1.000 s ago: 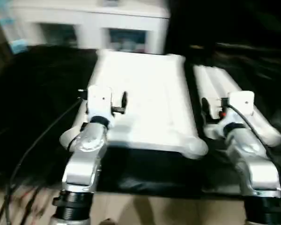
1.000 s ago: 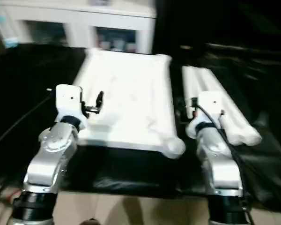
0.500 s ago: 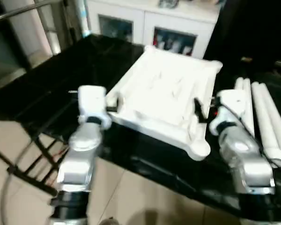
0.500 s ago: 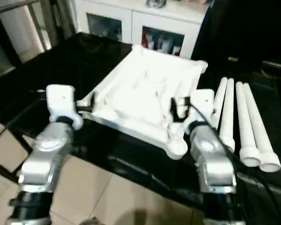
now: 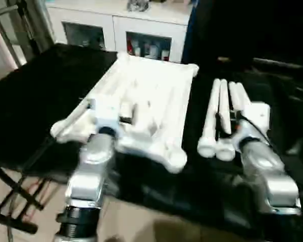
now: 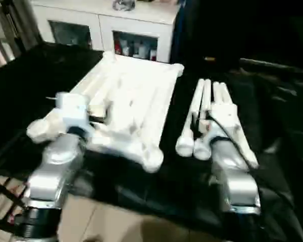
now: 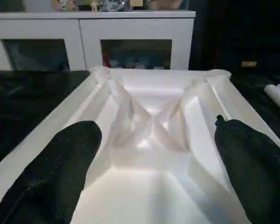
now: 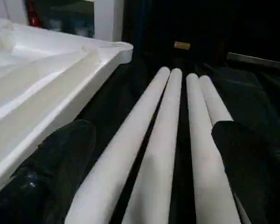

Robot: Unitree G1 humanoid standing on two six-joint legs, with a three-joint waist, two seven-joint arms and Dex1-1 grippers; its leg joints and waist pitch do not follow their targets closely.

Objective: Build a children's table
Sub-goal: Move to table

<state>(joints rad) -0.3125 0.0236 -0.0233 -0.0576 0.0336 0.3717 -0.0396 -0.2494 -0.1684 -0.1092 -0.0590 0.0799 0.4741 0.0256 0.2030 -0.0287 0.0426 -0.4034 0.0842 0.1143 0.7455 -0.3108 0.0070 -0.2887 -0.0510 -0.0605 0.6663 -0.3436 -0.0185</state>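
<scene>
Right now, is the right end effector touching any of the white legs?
Apart. In the right wrist view the right end effector stands open over the four legs, its fingers flanking the bundle without visible contact.

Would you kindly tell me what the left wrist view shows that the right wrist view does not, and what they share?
The left wrist view alone shows the tabletop's ribbed underside with its crossing ribs and the left gripper with jaws open above it. The right wrist view alone shows four legs lying side by side, between the right gripper's open jaws. Both show the tabletop, the glass-doored white cabinet behind, the black table cover and some leg.
</scene>
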